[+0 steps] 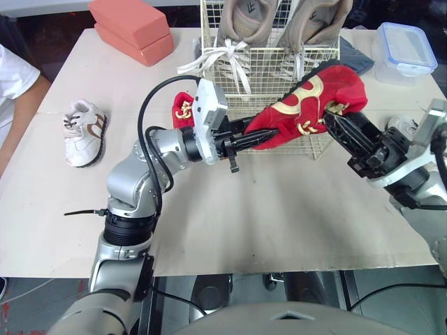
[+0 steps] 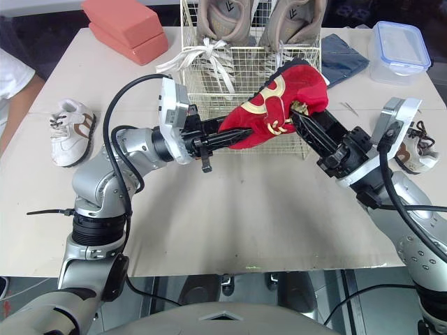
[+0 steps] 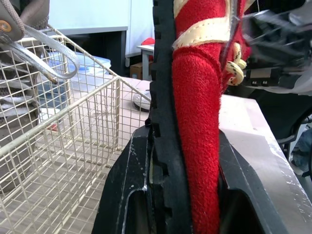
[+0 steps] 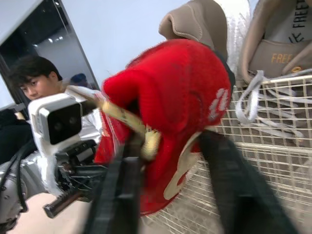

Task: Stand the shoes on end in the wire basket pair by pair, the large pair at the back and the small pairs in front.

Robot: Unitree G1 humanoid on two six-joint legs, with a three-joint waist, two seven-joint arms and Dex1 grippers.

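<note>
We count two large beige shoes (image 1: 244, 17) standing on end at the back of the wire basket (image 1: 209, 42), two red ones and two small white ones. The red shoe (image 1: 307, 101) hangs just in front of the basket, with the left gripper (image 1: 255, 137) clamped on its toe and the right gripper (image 1: 334, 112) closing on its heel (the other red shoe (image 1: 183, 107) lies beside the basket). One white shoe (image 1: 84, 131) lies at the table's (image 1: 279, 209) left, the other white shoe (image 2: 419, 152) at its right. The right wrist view adds a person (image 4: 34, 80).

Red shoe (image 1: 307, 105) tilted at wire basket (image 1: 269, 77) front; beige pair (image 1: 244, 17) upright at back inside; white shoe (image 1: 84, 131) well left.
</note>
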